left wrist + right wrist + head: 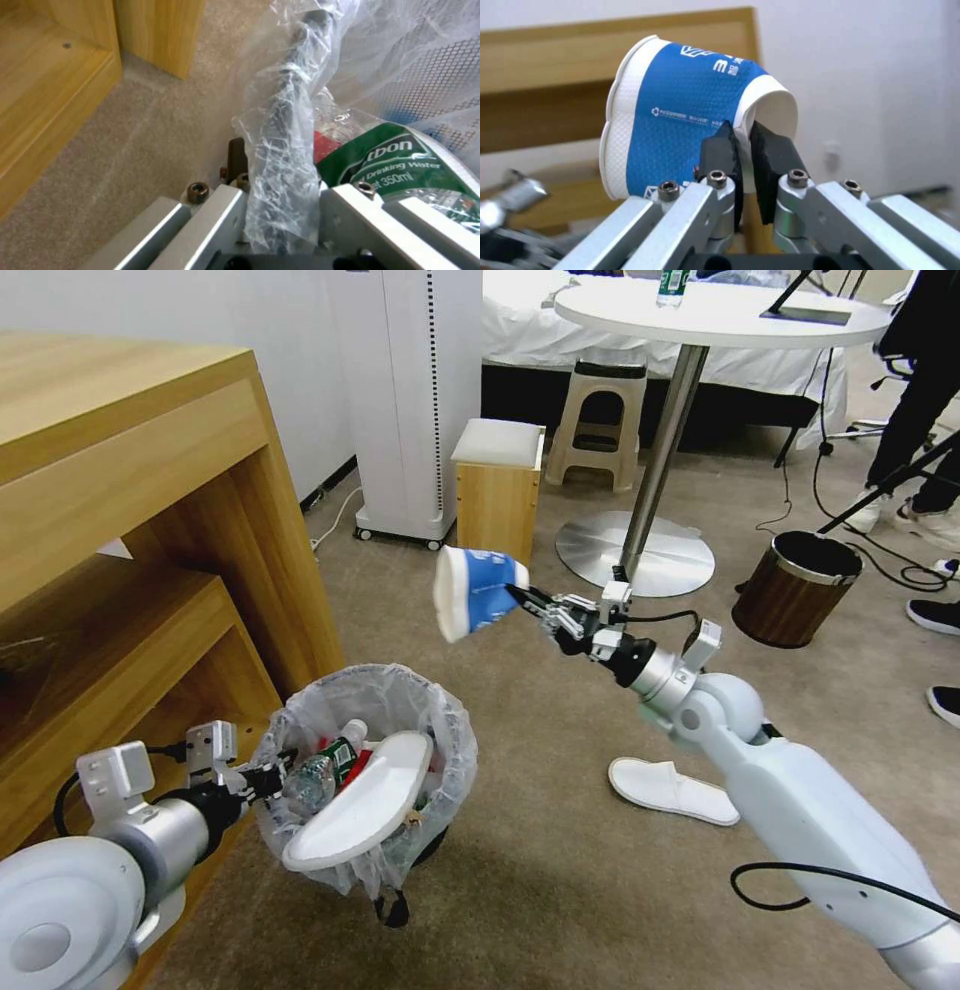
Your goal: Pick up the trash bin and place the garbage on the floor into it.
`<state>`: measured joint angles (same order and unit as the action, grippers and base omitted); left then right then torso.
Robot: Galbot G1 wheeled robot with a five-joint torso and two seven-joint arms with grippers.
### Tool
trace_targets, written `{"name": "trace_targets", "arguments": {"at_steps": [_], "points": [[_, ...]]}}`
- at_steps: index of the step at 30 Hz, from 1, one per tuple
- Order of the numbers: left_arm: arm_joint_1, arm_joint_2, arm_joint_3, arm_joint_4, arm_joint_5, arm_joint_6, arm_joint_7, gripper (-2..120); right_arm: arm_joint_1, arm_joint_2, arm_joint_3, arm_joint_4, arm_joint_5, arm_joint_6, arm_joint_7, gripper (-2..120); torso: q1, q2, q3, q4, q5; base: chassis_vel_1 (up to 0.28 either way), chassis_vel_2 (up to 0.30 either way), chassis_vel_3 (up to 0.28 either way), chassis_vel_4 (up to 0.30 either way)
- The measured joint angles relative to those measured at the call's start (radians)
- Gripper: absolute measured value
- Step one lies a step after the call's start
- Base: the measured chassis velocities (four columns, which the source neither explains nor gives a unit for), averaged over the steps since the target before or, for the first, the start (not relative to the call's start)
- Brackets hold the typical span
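The right gripper (522, 595) pinches only the blue paper cup (478, 590) wall; the cup may slip before the trash bin (365, 770), whose rim the left gripper (268, 778) clamps.

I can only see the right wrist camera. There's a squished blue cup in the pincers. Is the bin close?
Observer: Yes. The trash bin is lower and to the left of the blue cup in the right gripper.
Operator: Who's holding the bin?
Observer: The left gripper is pinching its rim and bag.
Operator: Is any trash on the floor?
Observer: One white slipper lies on the floor beside the right arm.
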<state>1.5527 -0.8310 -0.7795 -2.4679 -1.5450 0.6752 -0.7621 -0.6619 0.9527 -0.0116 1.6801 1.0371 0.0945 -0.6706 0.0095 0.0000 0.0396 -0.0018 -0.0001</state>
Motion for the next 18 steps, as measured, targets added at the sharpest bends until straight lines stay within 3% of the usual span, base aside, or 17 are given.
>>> {"name": "trace_targets", "arguments": {"at_steps": [8,18], "points": [[0.001,-0.002,-0.003,-0.005,0.0,0.001,0.002,0,0.014,0.035,-0.101,-0.007,-0.02,0.034,-0.04,5,0.0,0.0,0.0,0.0,0.0001,0.0,0.0,0.0,0.0],[0.007,-0.001,-0.008,-0.012,-0.001,0.002,0.003,0,0.014,0.035,-0.134,-0.072,-0.104,0.002,-0.031,5,0.0,0.0,0.0,-0.0001,0.0001,0.0,0.0,0.0,0.0]]}}
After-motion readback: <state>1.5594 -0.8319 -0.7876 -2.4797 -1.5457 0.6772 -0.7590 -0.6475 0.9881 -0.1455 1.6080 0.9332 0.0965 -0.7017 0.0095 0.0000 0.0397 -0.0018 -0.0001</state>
